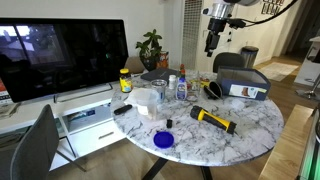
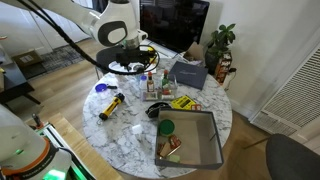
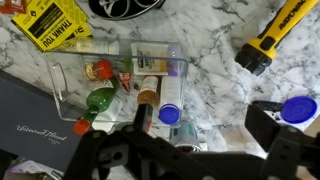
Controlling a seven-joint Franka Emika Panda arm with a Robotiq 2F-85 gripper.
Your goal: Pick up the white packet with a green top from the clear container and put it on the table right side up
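The hand (image 3: 185, 158) hangs high above the round marble counter (image 1: 245, 125), and in the wrist view its two dark fingers (image 3: 268, 125) stand wide apart with nothing between them. Directly under it in that view is the clear container (image 3: 70, 85), which stands on the counter and is filled with small things lying close together. The green bottle with a red cap (image 3: 100, 102) is inside this container, in its left part as the wrist view shows it. Its green body lies between its own red cap and another red-capped bottle (image 3: 100, 70). To the right of it in the container are a brown bottle (image 3: 148, 95) and a blue-capped bottle (image 3: 168, 114). Outside the container, a yellow and black flashlight (image 3: 275, 35) lies on the counter to the right, a blue lid (image 3: 298, 108) is near the right finger, and a yellow packet (image 3: 50, 22) lies at the far left. In an exterior view a grey bin (image 2: 195, 150) stands on the near edge of the counter.
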